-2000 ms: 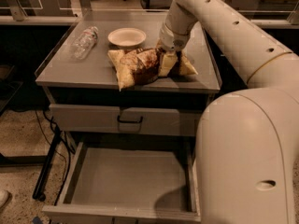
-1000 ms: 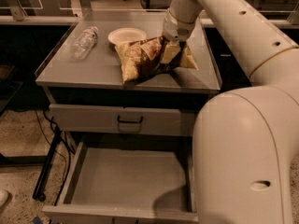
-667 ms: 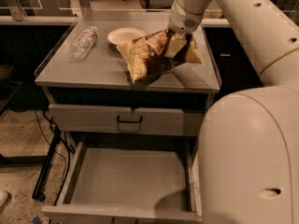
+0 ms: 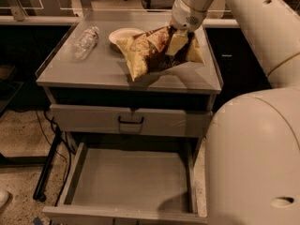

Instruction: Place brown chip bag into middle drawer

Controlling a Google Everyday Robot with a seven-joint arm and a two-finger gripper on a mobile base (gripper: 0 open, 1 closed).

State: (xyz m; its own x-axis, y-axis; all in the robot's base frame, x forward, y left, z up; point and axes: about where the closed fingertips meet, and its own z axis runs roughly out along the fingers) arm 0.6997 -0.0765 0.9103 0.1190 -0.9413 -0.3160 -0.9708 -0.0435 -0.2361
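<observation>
Camera view looked down at the front of a grey cabinet (image 4: 93, 71). The gripper (image 4: 179, 35) was above the right back part of the cabinet top, at the end of the white arm (image 4: 262, 27) that came in from the upper right. It was clamped on the upper right part of the brown chip bag (image 4: 147, 50), with the jaws pressed together on the crinkled material.

The bag hung tilted from the gripper: its right end was high, and its pale yellow left end pointed down toward the top, above a dark shadow. I could not tell if this lower corner touched the surface.

Just behind the left end of the bag stood 1 white bowl (image 4: 123, 33), partly hidden by it. Further left, well apart from the bag, 1 clear plastic bottle (image 4: 85, 42) lay on its side.

Below the top, 1 drawer front (image 4: 159, 122) with a black bar handle (image 4: 130, 121) was shut. Under it the middle drawer (image 4: 131, 182) was pulled out far toward the camera, and its flat grey floor was in view. The robot's large white body (image 4: 255, 158) filled the lower right and left the right edge of this drawer in view.
</observation>
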